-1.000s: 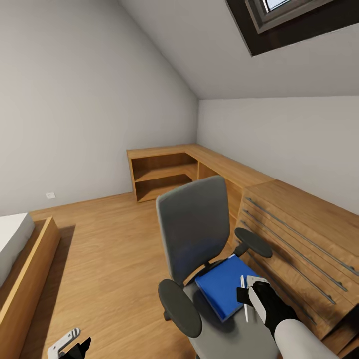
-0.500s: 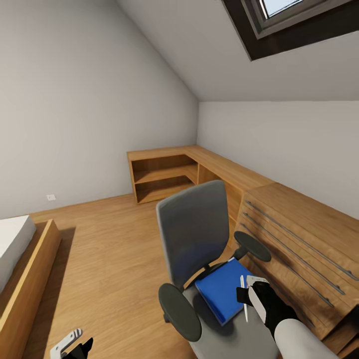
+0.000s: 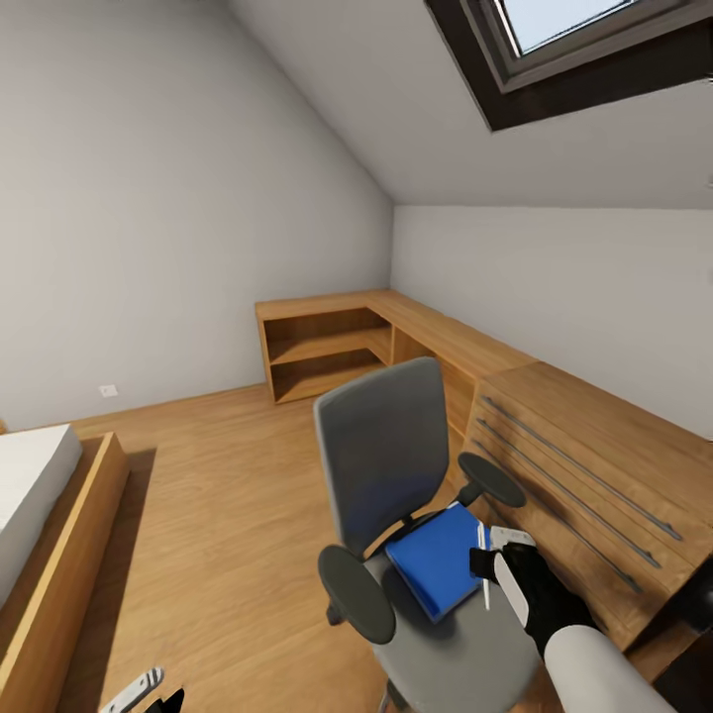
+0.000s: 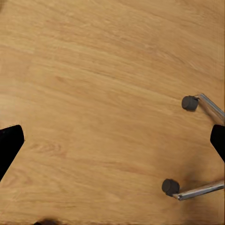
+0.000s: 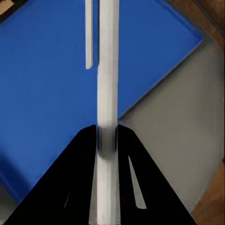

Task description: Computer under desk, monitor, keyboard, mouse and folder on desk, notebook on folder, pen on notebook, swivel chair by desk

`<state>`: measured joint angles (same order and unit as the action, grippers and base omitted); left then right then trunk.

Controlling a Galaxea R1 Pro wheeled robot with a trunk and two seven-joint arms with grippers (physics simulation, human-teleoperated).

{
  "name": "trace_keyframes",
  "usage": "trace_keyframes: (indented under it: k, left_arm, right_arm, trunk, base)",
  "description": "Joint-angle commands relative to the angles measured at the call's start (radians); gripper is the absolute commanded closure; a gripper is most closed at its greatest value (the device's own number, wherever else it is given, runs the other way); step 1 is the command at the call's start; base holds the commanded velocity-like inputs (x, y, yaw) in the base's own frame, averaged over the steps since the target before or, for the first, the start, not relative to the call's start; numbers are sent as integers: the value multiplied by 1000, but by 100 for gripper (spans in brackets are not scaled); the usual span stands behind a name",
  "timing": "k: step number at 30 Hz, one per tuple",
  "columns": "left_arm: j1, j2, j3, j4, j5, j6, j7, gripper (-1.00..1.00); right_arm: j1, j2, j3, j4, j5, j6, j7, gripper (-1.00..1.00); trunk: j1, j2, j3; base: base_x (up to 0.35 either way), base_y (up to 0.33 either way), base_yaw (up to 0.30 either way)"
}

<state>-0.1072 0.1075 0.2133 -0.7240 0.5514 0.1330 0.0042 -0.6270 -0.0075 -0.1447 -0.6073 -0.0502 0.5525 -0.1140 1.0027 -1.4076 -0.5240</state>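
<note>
In the head view, the chair (image 3: pixel 396 515) stands on the wood floor (image 3: pixel 218 515), with its back toward the room and its right armrest close to the wooden drawer unit (image 3: pixel 584 475). To the left of the chair the floor is wide and free up to the bed frame (image 3: pixel 59 555); behind it a low shelf (image 3: pixel 327 352) runs along the wall. The folder (image 3: pixel 436 560) lies flat on the seat, and one corner reaches near the seat edge beside the armrest. The right gripper (image 3: pixel 485 566) holds the pen (image 3: pixel 483 564) over the folder's right edge; the long axis of the pen runs from the gripper out toward the chair back. The left gripper (image 3: pixel 149 691) is low at the frame's bottom edge, and I cannot tell its jaws from here.

In the left wrist view, two dark fingertips (image 4: pixel 9 145) stand wide apart over bare floor, holding nothing. Two chrome legs with casters (image 4: pixel 190 102) are near one side.

In the right wrist view, the jaws are closed narrowly on the white pen, which points straight ahead over the blue folder and the grey seat (image 5: pixel 187 140). No writing can be read.
</note>
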Motion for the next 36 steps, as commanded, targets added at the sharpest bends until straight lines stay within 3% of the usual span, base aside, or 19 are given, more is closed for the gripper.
trace_keyframes:
  k: [1, 9, 12, 13, 19, 24, 26, 32, 33, 36]
  left_arm:
    - [0, 0, 1, -2, 10, 7, 0, -100]
    - [0, -1, 2, 2, 10, 6, 0, -100]
    - [0, -14, 0, 5, 9, -4, -2, -100]
    - [0, -24, -2, 6, -2, -15, -2, -100]
    - [0, -29, -2, 10, -28, -18, -5, -100]
    - [0, -34, -4, 133, -37, -32, -7, -100]
    - [0, -35, -4, 182, -55, -69, -8, -100]
    - [0, -52, -28, 273, -171, -222, -8, -100]
    - [0, -58, -34, 295, -197, -257, -8, -100]
    - [0, -68, -41, 341, -225, -315, -7, -100]
  right_arm:
    - [0, 1, -1, -9, -7, 4, -4, 100]
    - [0, 3, -7, -61, -7, 3, -6, 100]
    - [0, 3, -7, -62, -7, -2, -6, 100]
    - [0, 3, -7, -63, -7, -5, -6, 100]
    - [0, 5, -6, -64, -8, -6, -6, 100]
    - [0, 6, -7, -101, -8, 1, -6, 100]
    - [1, 6, -7, -127, -9, 6, -6, 100]
    - [3, 11, -8, -210, -15, 68, -6, 100]
    - [4, 11, -9, -241, -25, 94, -6, 100]
    - [7, 11, -10, -310, -57, 142, -6, 100]
  trunk:
    - [-5, 7, 2]
    - [-35, 63, 27]
    - [-47, 84, 37]
    - [-51, 91, 40]
    - [-74, 133, 59]
    - [-93, 168, 74]
    - [-100, 182, 81]
    - [-123, 224, 99]
    - [-127, 231, 102]
    - [-139, 252, 111]
  base:
    - [-319, 0, 0]
    - [-321, -56, 0]
    - [-267, -166, 0]
    - [-65, -58, 0]
    - [-24, -22, -65]
    - [-2, -2, -228]
    - [-1, 0, -250]
    - [0, 0, -255]
    - [0, 0, -256]
    - [0, 0, -248]
